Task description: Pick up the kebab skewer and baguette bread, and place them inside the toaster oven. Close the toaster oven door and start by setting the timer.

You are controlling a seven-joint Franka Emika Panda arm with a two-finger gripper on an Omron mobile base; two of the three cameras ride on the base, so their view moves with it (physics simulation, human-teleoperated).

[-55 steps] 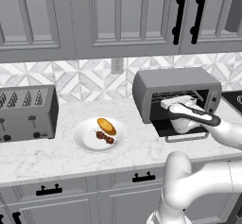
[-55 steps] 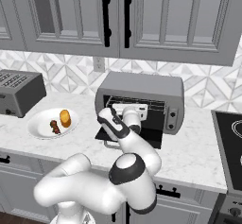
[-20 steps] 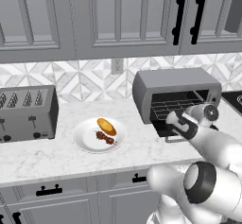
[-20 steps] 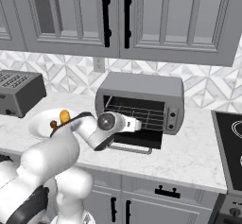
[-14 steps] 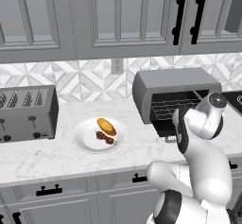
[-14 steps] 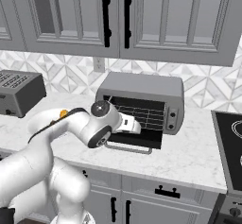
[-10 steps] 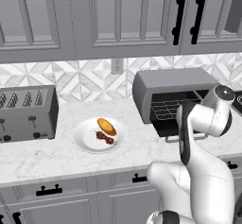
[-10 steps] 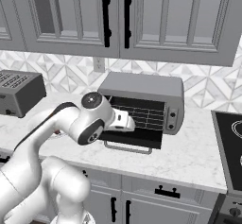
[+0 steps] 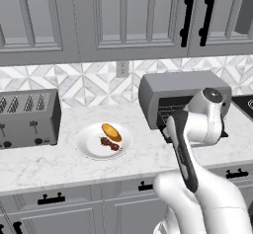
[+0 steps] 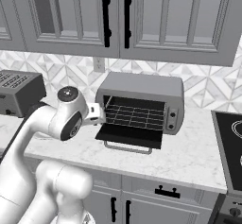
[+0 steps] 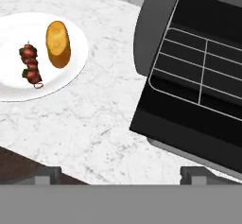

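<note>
**Oven's open, food still on the plate**

Nearest first: the gripper (image 11: 121,175) has its fingertips (image 11: 48,173) spread wide with nothing between them, hovering over bare marble counter (image 11: 94,128); from there the kebab skewer (image 11: 30,65) sits at about 10 o'clock in the hand view, the baguette bread (image 11: 58,43) just beside it toward 11; both lie on the white plate (image 11: 12,88), long axes roughly parallel, running 12 to 6; the toaster oven door (image 11: 189,131) is dropped open at 1 o'clock, wire rack (image 11: 198,79) showing in the toaster oven (image 10: 142,100); my guess is the skewer comes first; the oven's control strip is cut off in the hand view, and the skewer's stick just shows at either end of the meat.
</note>
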